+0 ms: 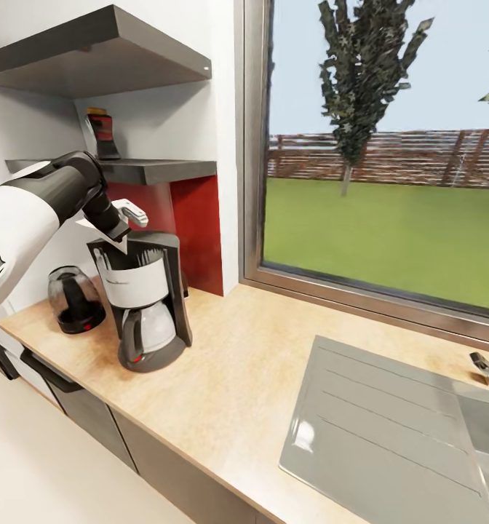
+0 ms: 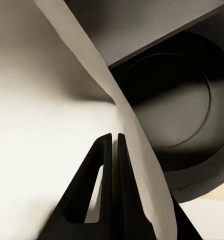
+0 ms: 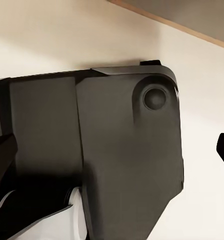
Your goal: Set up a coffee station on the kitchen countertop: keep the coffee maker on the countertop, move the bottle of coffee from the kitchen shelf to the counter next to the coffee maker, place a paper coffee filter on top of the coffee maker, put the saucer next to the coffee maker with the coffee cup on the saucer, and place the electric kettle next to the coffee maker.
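Left gripper [image 2: 114,145] is pinched shut on the paper coffee filter [image 2: 92,70], its two dark fingers pressed together with the thin white sheet caught between them, as the left wrist view shows. From the head view the same gripper [image 1: 125,222] hangs just above the coffee maker [image 1: 146,302], which stands on the counter [image 1: 244,378] beside the electric kettle [image 1: 75,298]. The step in hand looks like placing the filter on top of the machine. In the left wrist view the dark round opening of the machine's top [image 2: 177,110] lies just past the fingertips, with the filter's edge sweeping across it, so the paper seems close above its target but not yet settled. The next move probably calls for a short lowering, centring the cone over that opening, then letting the fingers part so the sheet drops flat and does not slide off. The bottle of coffee [image 1: 102,135] sits on the kitchen shelf [image 1: 153,169], well above. The right gripper's state I cannot tell; the right wrist view shows a dark robot housing [image 3: 107,150].
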